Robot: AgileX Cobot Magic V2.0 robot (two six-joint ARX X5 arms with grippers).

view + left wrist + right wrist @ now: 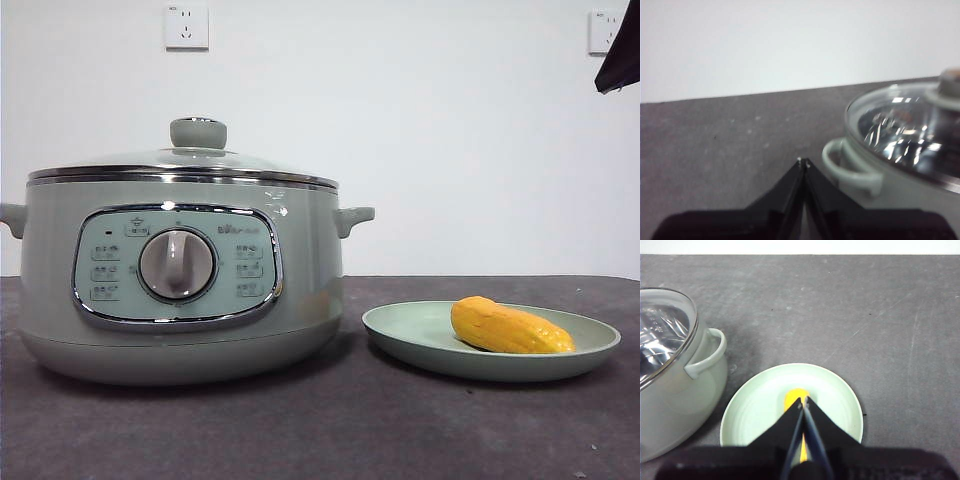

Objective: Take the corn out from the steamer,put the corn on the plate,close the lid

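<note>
Corn (511, 328) plated, right gripper (803, 401) above (jaws closed)

Plain test room, bare white wall (420, 110), wall sockets (187, 25), dark grey tabletop (330, 420)

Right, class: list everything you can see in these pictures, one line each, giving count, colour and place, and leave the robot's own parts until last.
steamer: one, pale sage green, on the table beside the plate.
lid: one, clear glass with a green knob, closed on the steamer.
plate: one, pale green, on the table next to the steamer.
corn: one, yellow-orange, lying on the plate.
table: one, dark grey, under everything.
sockets: two, white, high on the wall.
left pincer: one, black, shut, near the steamer's side handle.
right pincer: one, black, shut, above the plate and corn.
</note>
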